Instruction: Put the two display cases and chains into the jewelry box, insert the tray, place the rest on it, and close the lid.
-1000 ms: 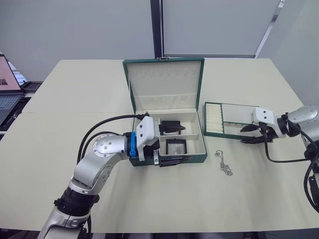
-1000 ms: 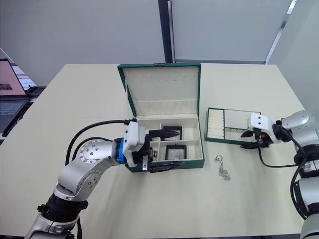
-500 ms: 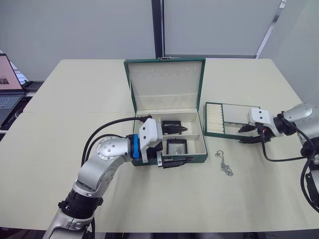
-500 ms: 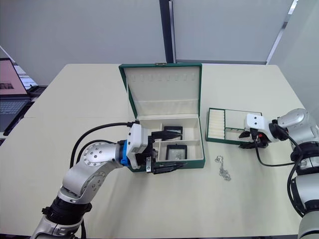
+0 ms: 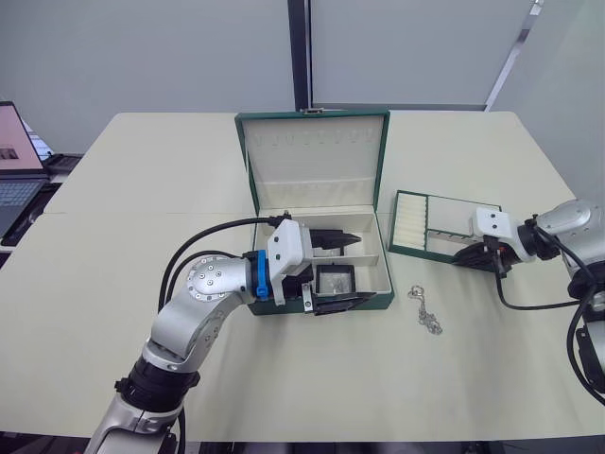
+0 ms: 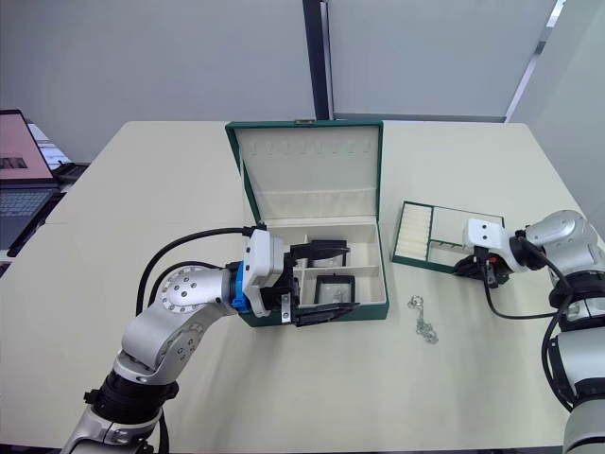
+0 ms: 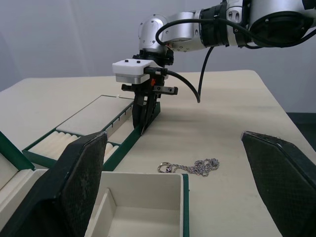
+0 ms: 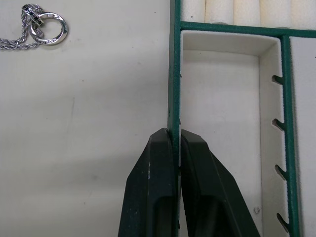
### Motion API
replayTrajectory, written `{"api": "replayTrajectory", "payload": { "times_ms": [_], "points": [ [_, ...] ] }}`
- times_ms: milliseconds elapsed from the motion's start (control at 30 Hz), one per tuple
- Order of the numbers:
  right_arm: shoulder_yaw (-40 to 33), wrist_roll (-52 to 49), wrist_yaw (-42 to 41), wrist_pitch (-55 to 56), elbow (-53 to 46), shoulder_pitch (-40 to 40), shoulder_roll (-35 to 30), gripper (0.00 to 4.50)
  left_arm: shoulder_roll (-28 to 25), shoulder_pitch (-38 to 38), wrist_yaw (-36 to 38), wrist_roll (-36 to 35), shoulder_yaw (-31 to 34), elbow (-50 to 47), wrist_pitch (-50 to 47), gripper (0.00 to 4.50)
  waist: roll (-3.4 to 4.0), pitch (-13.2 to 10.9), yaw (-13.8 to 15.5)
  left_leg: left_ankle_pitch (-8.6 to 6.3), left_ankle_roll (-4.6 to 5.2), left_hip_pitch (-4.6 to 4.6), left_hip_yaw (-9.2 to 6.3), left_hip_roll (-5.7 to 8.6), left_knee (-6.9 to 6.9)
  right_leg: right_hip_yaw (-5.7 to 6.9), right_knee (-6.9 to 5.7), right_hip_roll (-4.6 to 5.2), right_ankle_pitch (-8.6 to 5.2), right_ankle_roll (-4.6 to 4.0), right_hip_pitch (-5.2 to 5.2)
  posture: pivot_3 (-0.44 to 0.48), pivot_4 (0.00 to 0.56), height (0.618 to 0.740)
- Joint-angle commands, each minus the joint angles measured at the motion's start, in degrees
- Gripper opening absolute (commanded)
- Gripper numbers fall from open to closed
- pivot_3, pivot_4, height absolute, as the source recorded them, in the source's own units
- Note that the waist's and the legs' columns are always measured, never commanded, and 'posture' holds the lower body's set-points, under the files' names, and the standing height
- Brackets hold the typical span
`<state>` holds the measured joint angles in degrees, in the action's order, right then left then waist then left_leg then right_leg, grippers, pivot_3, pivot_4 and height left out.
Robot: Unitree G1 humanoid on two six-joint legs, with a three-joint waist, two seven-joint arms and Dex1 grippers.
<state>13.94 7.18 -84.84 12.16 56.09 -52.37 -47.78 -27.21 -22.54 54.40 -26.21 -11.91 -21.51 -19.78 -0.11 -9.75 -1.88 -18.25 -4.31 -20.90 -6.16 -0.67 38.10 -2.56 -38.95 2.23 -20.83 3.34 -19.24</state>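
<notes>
Right gripper [image 8: 174, 143] pinching tray [image 8: 174, 74] rim

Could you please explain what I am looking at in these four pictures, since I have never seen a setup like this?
This is a humanoid robot with two arms, each ending in black two-fingered jaws. Two pictures come from cameras on its head, looking down at a table; the other two come from cameras on its wrists. On the table stands an open green jewelry box with its lid up, and two display cases lie inside it. Beside the box lies a shallow green tray, and a silver chain sits loose on the table. The right gripper has its jaws shut on the tray's rim. The left gripper hangs open over the box, holding nothing. A laptop sits at the table's far left.
</notes>
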Motion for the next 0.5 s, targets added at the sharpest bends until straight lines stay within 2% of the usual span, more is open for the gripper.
{"api": "replayTrajectory", "payload": {
  "times_ms": [33, 333, 500],
  "points": [
    [-2.0, -1.3, -1.0, 0.1, -1.0, -1.8, -0.8, 0.29, 0.4, -0.8, 0.1, 0.0, 0.0, -0.3, 0.3, 4.5, 0.0, 0.0, 0.0, 0.0, 0.0, 0.0, 0.0, 0.0, 0.0, 0.0, 0.0, 0.0, 0.0, 0.0, 0.0, 0.0, 0.15, 0.74],
    [-4.3, -2.7, -4.8, -2.5, -4.2, -3.3, -5.1, 0.29, 0.8, -0.9, 0.1, -0.1, 0.3, 0.7, 1.0, 4.5, 0.01, 0.0, 0.1, 0.0, 0.0, -0.01, -0.01, 0.01, 0.0, 0.0, 0.0, 0.01, 0.0, 0.0, 0.0, 0.0, 0.15, 0.74],
    [-4.3, -3.1, -4.6, -3.4, -5.7, -2.3, -5.3, 0.29, 2.4, -2.3, 0.2, 0.3, -0.4, 2.1, 1.5, 4.5, 0.01, 0.0, 0.0, 0.0, 0.0, 0.0, -0.01, 0.0, 0.0, 0.01, 0.0, 0.01, 0.0, 0.0, 0.0, 0.0, 0.15, 0.74]
  ]
}}
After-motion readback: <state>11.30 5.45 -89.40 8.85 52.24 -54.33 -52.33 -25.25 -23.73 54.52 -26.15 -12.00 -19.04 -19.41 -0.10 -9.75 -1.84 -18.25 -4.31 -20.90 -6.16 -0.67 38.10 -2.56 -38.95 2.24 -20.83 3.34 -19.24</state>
